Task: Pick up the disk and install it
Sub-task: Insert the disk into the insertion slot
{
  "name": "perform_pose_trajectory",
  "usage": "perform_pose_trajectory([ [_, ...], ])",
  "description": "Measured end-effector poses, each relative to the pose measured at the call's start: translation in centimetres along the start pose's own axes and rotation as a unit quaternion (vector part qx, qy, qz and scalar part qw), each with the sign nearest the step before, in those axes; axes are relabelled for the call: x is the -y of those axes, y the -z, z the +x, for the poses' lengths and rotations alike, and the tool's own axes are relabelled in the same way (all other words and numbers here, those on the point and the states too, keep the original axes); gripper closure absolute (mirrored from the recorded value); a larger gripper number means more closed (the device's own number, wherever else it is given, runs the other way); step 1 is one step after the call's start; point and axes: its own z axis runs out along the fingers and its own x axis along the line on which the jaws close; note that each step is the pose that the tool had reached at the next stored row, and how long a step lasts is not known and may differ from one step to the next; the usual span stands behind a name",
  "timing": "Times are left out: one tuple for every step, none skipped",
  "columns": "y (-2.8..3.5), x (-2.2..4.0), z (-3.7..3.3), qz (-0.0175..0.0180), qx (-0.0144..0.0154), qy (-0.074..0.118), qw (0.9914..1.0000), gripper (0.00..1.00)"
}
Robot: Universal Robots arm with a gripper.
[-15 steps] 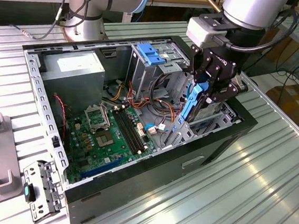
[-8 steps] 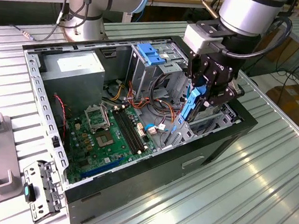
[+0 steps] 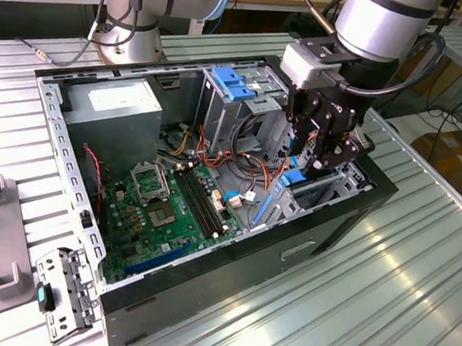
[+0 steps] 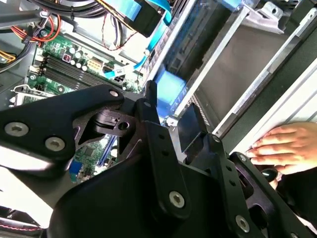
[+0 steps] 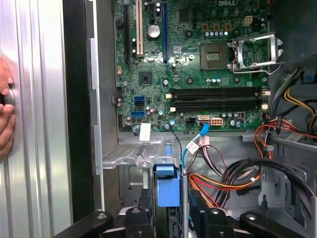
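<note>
One ribbed metal worktop (image 3: 382,302) carries an open computer case (image 3: 332,224). Inside lie the motherboard (image 3: 170,208) and a grey power-supply box (image 3: 111,104), with a tall cage (image 3: 245,109) standing between them and the front bay (image 3: 340,183).

The pincer (image 3: 318,161) hangs over this bay. Its fingers are open around the disk (image 5: 166,186), which sits edge-on with its blue rail leading into the bay mouth. The disk does not appear fully seated.

Judged hazards:
- A tilted disk could jam its rails against the bay's metal guides.
- The orange and red cable bundle (image 5: 218,181) lies just beside the bay. It could be caught between the disk and the bay wall.
- A person's hand (image 4: 280,146) rests on the worktop near the case's outer wall, close to the arm's working zone.
</note>
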Motion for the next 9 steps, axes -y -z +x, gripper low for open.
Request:
perform_pose_trajectory([
  [0.00, 0.00, 0.00, 0.0000, 0.0000, 0.000, 1.00000, 0.55],
  [0.00, 0.00, 0.00, 0.0000, 0.0000, 0.000, 1.00000, 0.55],
  [0.00, 0.00, 0.00, 0.0000, 0.0000, 0.000, 1.00000, 0.55],
  [0.00, 0.00, 0.00, 0.0000, 0.0000, 0.000, 1.00000, 0.55],
  [0.00, 0.00, 0.00, 0.0000, 0.0000, 0.000, 1.00000, 0.55],
  [0.00, 0.00, 0.00, 0.0000, 0.0000, 0.000, 1.00000, 0.55],
  [0.00, 0.00, 0.00, 0.0000, -0.0001, 0.000, 1.00000, 0.57],
  [0.00, 0.00, 0.00, 0.0000, -0.0001, 0.000, 1.00000, 0.64],
  [0.00, 0.00, 0.00, 0.0000, 0.0000, 0.000, 1.00000, 0.64],
])
